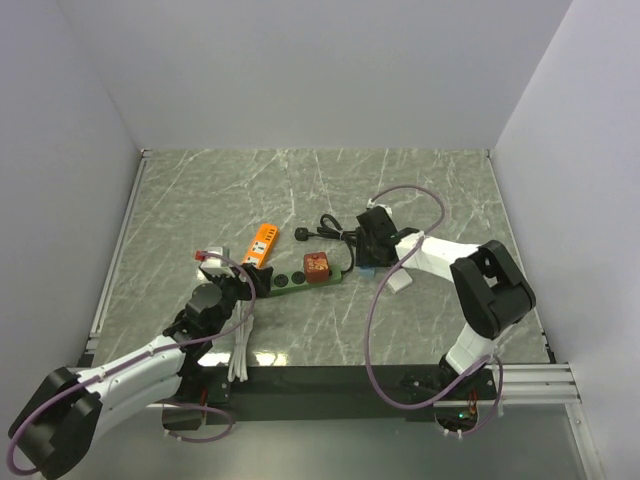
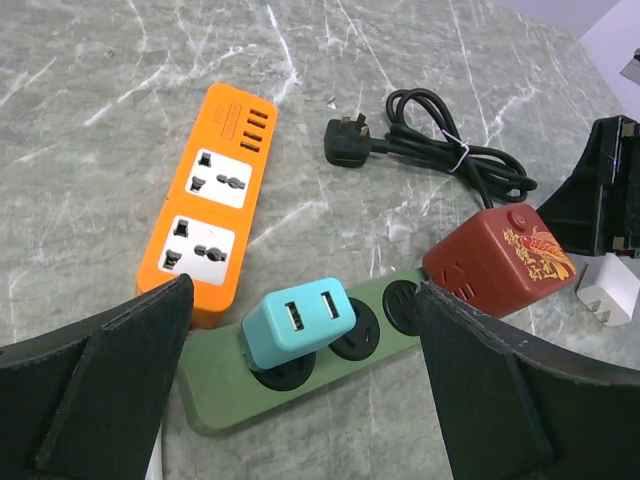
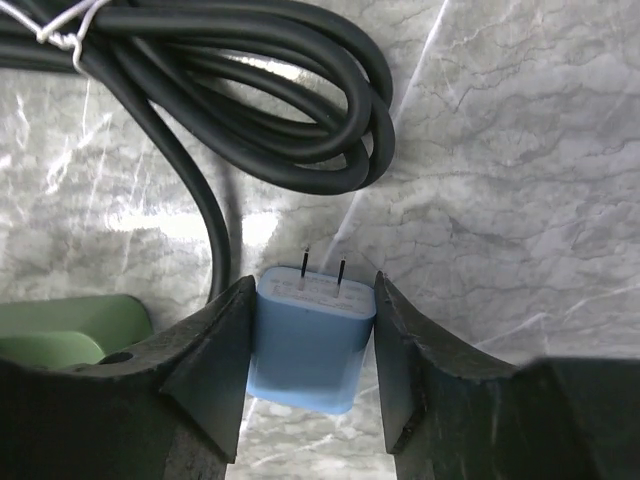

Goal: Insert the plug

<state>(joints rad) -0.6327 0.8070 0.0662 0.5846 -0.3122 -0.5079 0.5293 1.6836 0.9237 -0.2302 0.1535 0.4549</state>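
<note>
Top view: the left tool [image 1: 250,281] is over the 9 o'clock end of the strip [image 1: 291,282], and the right tool [image 1: 368,257] is by its 3 o'clock end.

Left wrist: the tool is spread wide above the strip, which has a charger [image 2: 298,322] seated in it.

Right wrist: the tool clamps the plug [image 3: 312,345], with its prongs at 12 o'clock toward the cable [image 3: 280,110].

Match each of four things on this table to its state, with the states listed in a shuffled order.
Things:
1. turquoise charger
2. orange power strip
3. black cable
4. two-pin charger

States:
A. coiled and tied
B. held by the right gripper
C. plugged into the green strip
D. nothing plugged in

Pairs: 1-C, 2-D, 3-A, 4-B
</note>
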